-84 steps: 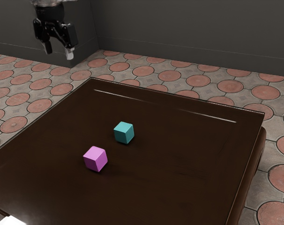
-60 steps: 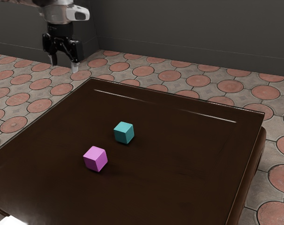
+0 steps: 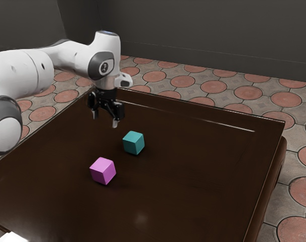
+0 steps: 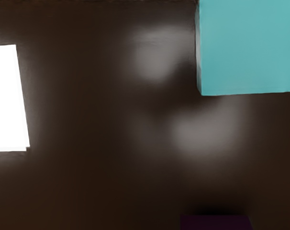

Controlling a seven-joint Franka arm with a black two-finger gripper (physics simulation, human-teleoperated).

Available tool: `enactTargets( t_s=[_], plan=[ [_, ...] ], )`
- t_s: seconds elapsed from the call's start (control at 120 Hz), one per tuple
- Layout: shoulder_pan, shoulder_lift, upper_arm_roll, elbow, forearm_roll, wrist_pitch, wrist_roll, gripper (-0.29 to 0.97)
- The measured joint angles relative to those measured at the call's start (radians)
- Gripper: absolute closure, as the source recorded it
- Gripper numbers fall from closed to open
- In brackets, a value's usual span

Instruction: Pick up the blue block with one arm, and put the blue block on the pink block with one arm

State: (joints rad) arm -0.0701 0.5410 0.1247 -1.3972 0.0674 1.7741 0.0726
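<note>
The end effector (image 3: pixel 104 119) is hovering open and empty over the counter (image 3: pixel 203 171), toward the exterior view's left of the blue block (image 3: pixel 133 142), which is sitting on the counter just beside the pink block (image 3: pixel 102 170), not touching it.

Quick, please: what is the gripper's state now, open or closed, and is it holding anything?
Gripper: jaws open, holding nothing; the blue block lies apart from it.
</note>
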Motion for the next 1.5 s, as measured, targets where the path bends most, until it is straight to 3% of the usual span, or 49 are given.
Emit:
enactTargets(
  t_s=[0.292, 0.742, 0.983, 1.333, 1.5],
  plan=[
    [-0.011, 0.204, -0.029, 0.146, -0.072, 0.154, -0.017, 0.0],
    [-0.013, 0.295, -0.034, 0.144, -0.107, 0.241, -0.062, 0.0],
    [-0.014, 0.305, -0.034, 0.144, -0.136, 0.256, -0.091, 0.15],
    [-0.025, 0.275, -0.035, 0.136, -0.14, 0.255, -0.113, 0.28],
    [-0.032, 0.163, -0.026, 0.05, -0.139, 0.229, -0.1, 0.29]
  ],
)
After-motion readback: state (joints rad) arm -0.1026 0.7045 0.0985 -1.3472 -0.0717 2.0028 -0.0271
